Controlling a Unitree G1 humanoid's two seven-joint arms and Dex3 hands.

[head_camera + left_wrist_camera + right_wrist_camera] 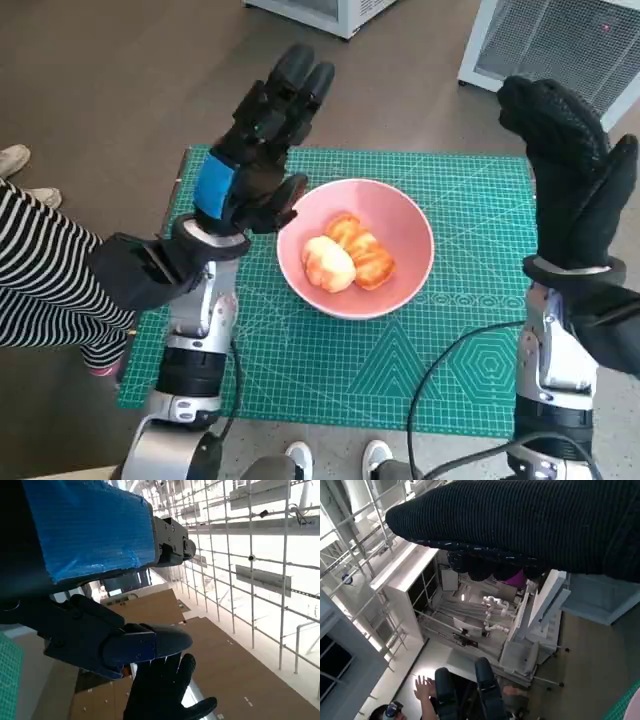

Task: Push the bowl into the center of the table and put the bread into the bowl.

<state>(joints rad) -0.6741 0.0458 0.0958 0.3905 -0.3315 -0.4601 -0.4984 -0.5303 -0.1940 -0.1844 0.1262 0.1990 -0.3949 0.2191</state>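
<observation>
A pink bowl [398, 222] sits near the middle of the green cutting mat [330, 360]. Inside it lie two pieces of bread [347, 257], one pale and one golden-brown. My left hand [262, 140] is raised above the mat's far left part, just left of the bowl, fingers stretched out and holding nothing. My right hand [568, 170] is raised over the mat's right edge, fingers extended upward, empty. The left wrist view shows my left hand [90, 585] from behind and the gloved right hand [165, 692] beyond it. The right wrist view shows the glove [530, 525] and the left hand's fingertips [485, 690].
A person in a striped sleeve [40, 280] sits at the table's left, with a shoe [12, 160] on the floor. White cabinets [560, 40] stand beyond the table. A black cable [450, 370] loops over the mat's near right. A person [395, 711] shows in the right wrist view.
</observation>
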